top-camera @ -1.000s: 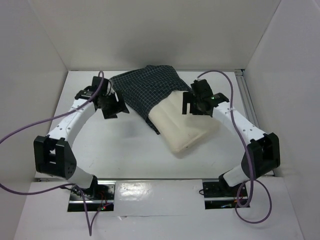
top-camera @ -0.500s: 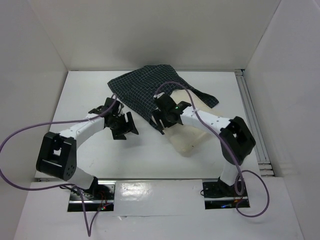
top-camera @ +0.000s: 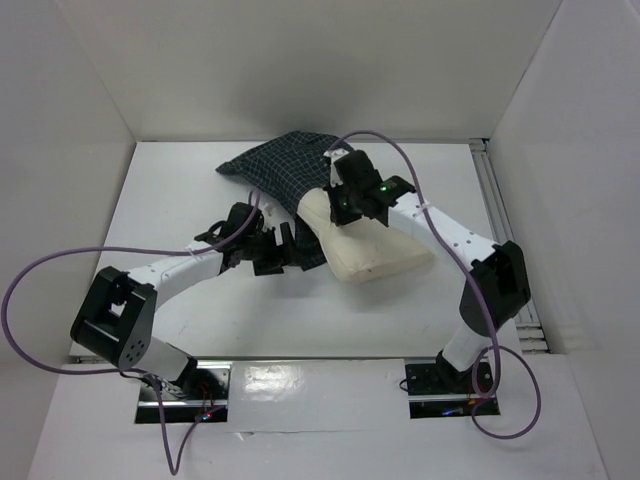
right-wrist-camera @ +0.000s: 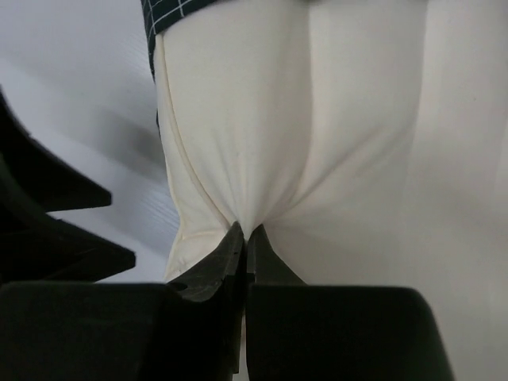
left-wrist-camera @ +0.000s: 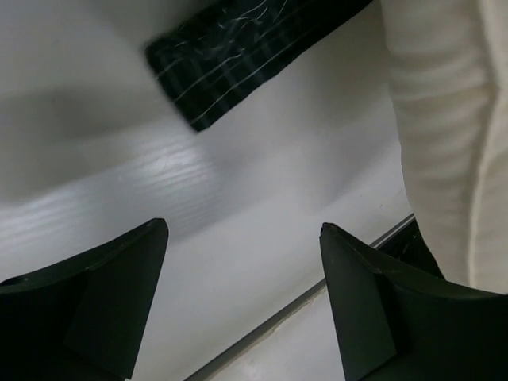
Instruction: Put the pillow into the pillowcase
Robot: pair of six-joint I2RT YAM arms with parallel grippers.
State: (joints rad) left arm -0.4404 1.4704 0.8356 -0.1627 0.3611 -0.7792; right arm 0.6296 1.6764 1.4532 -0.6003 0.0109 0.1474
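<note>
The right end effector (right-wrist-camera: 244,238) is seen shut tight. A small fold of the pillow (right-wrist-camera: 357,119) is pinched between its two fingers, and the cream cloth is pulled into wrinkles at that spot. In the top view, the right end effector (top-camera: 345,208) is placed on the pillow's 11 o'clock end.

The left end effector (left-wrist-camera: 238,294) is held wide open. Nothing is gripped by it; only the white counter (left-wrist-camera: 262,198) is seen between its fingers. In the top view, the left end effector (top-camera: 285,255) is found just beside the pillow, at the pillow's 9 o'clock side.

The pillow (top-camera: 380,250) is laid on the counter (top-camera: 180,200), a little toward 3 o'clock from the middle. Most of it is left bare. The dark checked pillowcase (top-camera: 285,170) is spread out flat at the counter's 12 o'clock side, at 11 o'clock from the pillow. Its edge (right-wrist-camera: 171,12) is seen lying under the pillow's far end, but how far the pillow is tucked inside cannot be told. A loose corner of the pillowcase (left-wrist-camera: 238,48) is seen on the counter in front of the left end effector, with the pillow (left-wrist-camera: 436,119) at 3 o'clock from it.
</note>
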